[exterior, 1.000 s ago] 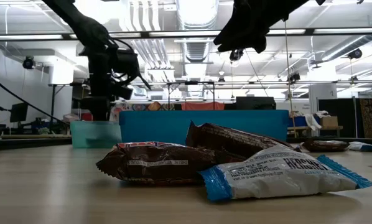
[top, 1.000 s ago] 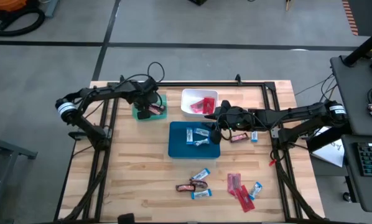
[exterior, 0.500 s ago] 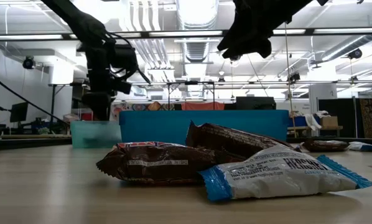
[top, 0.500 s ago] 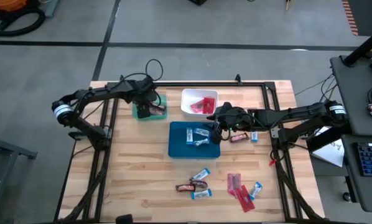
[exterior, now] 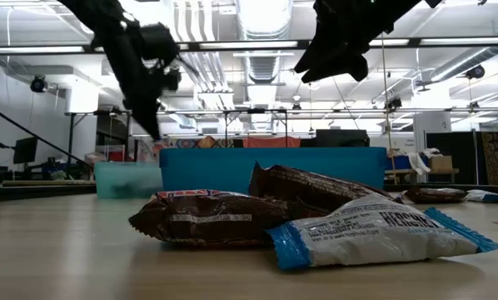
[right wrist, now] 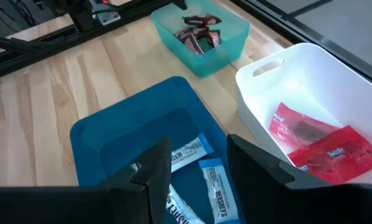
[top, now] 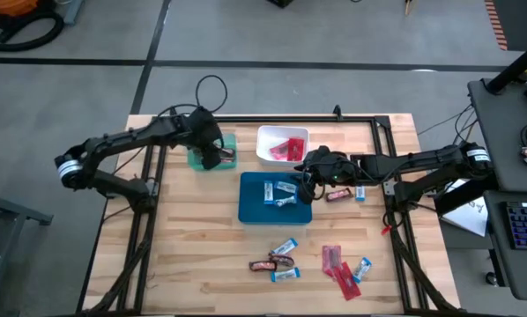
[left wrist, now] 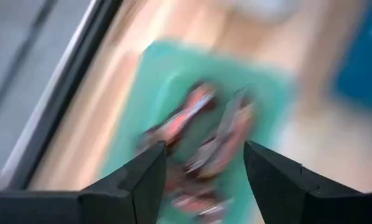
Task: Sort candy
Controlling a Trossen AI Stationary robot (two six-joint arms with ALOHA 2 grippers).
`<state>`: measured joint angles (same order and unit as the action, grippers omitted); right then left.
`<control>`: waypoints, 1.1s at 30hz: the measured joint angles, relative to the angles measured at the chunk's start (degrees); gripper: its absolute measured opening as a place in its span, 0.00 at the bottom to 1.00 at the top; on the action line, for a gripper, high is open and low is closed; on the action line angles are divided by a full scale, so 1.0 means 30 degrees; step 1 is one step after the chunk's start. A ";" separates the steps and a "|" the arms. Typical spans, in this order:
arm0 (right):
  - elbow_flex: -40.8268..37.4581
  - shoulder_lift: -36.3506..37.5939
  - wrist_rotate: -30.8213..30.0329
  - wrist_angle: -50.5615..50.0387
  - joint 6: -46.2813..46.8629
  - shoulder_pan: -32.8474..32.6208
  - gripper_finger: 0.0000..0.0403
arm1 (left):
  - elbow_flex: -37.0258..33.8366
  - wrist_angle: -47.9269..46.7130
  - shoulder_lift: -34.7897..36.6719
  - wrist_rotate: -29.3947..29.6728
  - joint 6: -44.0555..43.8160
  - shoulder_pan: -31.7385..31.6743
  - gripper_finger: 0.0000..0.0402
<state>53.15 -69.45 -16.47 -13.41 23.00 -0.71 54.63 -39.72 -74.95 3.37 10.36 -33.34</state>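
My left gripper (top: 212,154) is open and empty above the green tray (top: 199,161), which holds dark brown bars (left wrist: 201,130). In the low view it (exterior: 151,125) hangs tilted above that tray. My right gripper (top: 309,173) is open and empty above the right edge of the blue tray (top: 250,210), which holds blue-and-white bars (right wrist: 204,171). The white tray (top: 268,134) holds red packets (right wrist: 323,146). Loose candies lie on the table: brown and blue-and-white bars (top: 281,260), red packets (top: 336,261), and a brown bar (top: 337,195) to the right of my right gripper.
The three trays stand close together at the table's middle and far side. A dark frame rail (top: 272,117) runs along the far edge, and more rails run down both sides. In the low view the loose bars (exterior: 316,221) lie close to the camera.
My left gripper has risen from the green tray and tipped from pointing straight down to a slant, and its arm has swung toward the table's left edge. It is still moving, as the blur in its wrist view shows.
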 joint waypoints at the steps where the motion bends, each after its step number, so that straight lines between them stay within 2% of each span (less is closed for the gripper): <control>1: 0.0000 0.0000 -0.0005 -0.0003 0.0000 0.0016 0.36 | -0.0012 0.0287 0.0396 -0.0691 -0.0607 0.0303 0.49; 3: 0.0000 0.0000 0.0003 -0.0200 0.0077 0.0177 0.36 | -0.0099 0.1249 0.1164 -0.1440 -0.1605 0.1093 0.49; 7: 0.0000 0.0000 -0.0005 -0.1964 0.1513 0.0834 0.36 | -0.0669 0.3462 0.2576 -0.1492 -0.2816 0.3216 0.49; 15: 0.0000 0.0000 0.0004 -0.9887 0.3418 0.2820 0.36 | -0.0911 0.5649 0.3896 -0.1352 -0.4048 0.8079 0.49; 20: 0.0000 0.0000 0.0004 -1.4523 0.4458 0.5140 0.36 | -0.0911 0.6438 0.4105 -0.1208 -0.4069 0.9951 0.49; 22: 0.0000 0.0000 0.0408 -1.5562 0.3541 0.6051 0.36 | -0.0911 0.6615 0.4105 -0.0723 -0.4076 1.0393 0.49; 27: 0.0000 -0.0028 0.3853 -1.6120 -0.0449 0.8184 0.36 | -0.0911 0.6591 0.4105 0.0215 -0.4062 1.0599 0.49; 30: 0.0000 -0.0485 0.4190 -1.6238 -0.1123 0.9140 0.37 | -0.0911 0.6598 0.4105 0.0227 -0.3900 1.0607 0.49; 33: 0.0000 -0.1376 0.4113 -1.6300 -0.3576 0.9551 0.38 | -0.0911 0.6669 0.4105 0.0227 -0.3623 1.0607 0.49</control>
<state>53.15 -73.58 -4.14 -62.31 12.28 27.94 51.90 -19.71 -62.63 4.05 -0.51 -1.52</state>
